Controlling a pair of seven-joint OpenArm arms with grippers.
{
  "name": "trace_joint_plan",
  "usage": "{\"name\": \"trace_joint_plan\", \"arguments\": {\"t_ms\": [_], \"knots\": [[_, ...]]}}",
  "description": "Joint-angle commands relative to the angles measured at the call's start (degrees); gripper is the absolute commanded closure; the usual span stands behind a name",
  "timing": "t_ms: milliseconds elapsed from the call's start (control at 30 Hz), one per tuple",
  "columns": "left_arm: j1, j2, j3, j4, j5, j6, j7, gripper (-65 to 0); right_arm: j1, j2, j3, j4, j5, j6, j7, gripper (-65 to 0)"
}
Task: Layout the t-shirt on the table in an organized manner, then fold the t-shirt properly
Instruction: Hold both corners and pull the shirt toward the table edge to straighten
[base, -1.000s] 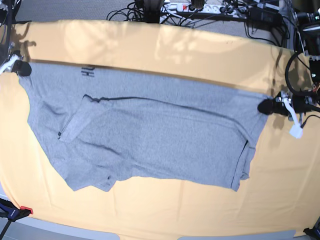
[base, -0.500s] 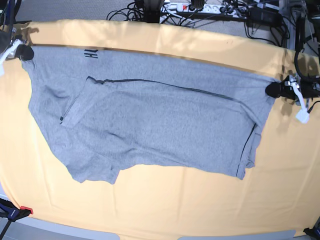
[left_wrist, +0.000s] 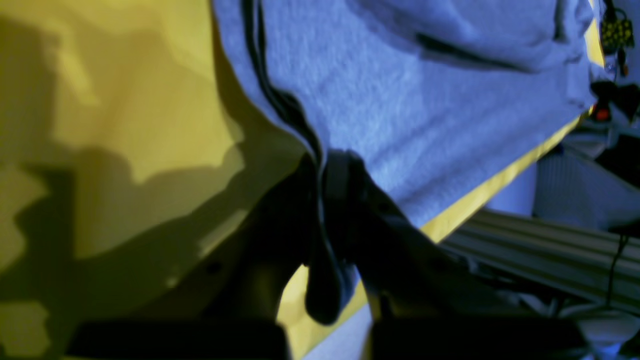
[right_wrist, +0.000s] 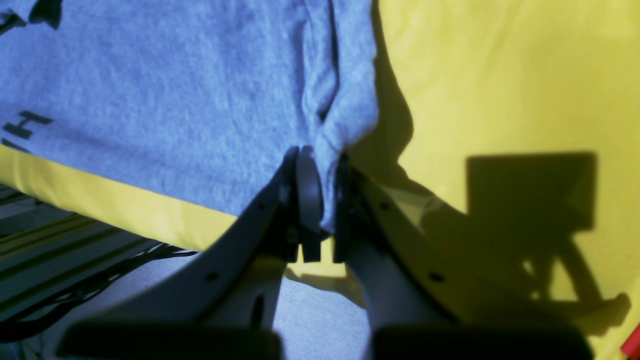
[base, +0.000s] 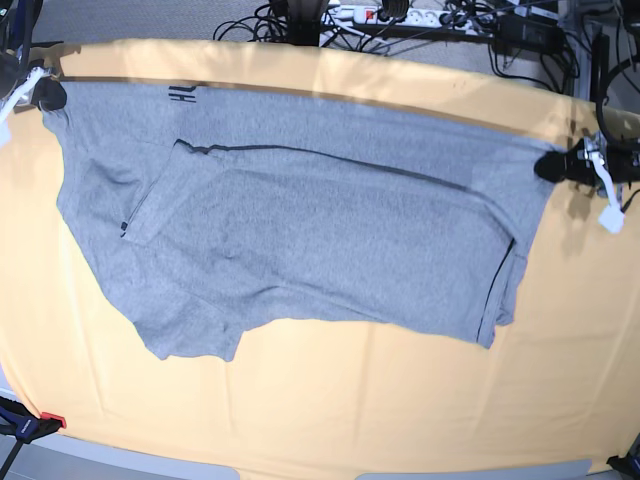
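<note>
T-shirt (base: 300, 230) spread wide across the counter (base: 330, 400), heather-grey against the pale yellow-orange cover, stretched taut along the far edge between two corners. Left tool (base: 553, 166) clenched on the shirt corner at the base view's right side, dark fingers pinched over grey fabric and a thin dark seam edge, as seen up close from the left wrist (left_wrist: 325, 170). Right tool (base: 47, 95) clenched on the opposite corner at the base view's left side, near the far left of the counter; from the right wrist, pads (right_wrist: 306, 192) closed on a bunched fold of grey cloth (right_wrist: 175, 100), with yellow cover just beside and a hard shadow of the arm cast to the right. Black block lettering (base: 181, 96) partly visible close to the right tool's corner, small and cut off by the fold, also peeking at the left edge of the right wrist view (right_wrist: 22, 125). Upper layer of the shirt folded over the lower one, dark seam line (base: 330, 158) running across the middle, another dark edge (base: 497, 290) down the right side. Near hem uneven, sagging lower toward the left of the base view, with wrinkles around a sleeve (base: 150, 205). Cables and a power strip (base: 390, 15) on the floor beyond the far edge of the counter.
</note>
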Motion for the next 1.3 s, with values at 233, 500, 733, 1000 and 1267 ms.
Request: {"name": "trace_joint_plan", "arguments": {"t_ms": [233,500,733,1000,1267], "knots": [[3.1,-2.1,-0.8,0.9,-0.1,0.0,-0.4,0.0,-1.4,1.8,0.6,0.9,-0.7,0.3,-0.7,0.0],[7.1,-2.0,-0.8,6.2,-0.1,0.9,-0.4,0.0,-4.0,1.7,0.6,0.9,-0.7,0.3,-0.7,0.0],[10.9,-2.0,-0.8,9.6,-0.1,0.4,-0.4,0.0,-4.1,1.8,0.6,0.9,-0.9,0.3,-1.7,0.0],[11.1,-2.0,-0.8,9.6,-0.1,0.4,-0.4,0.0,-7.0,1.8,0.7,0.9,-0.7,0.3,-1.5,0.0],[11.6,-2.0,-0.8,9.6,-0.1,0.5,-0.4,0.0,-6.8,1.8,0.7,0.9,-0.4,0.3,-0.5,0.0]]}}
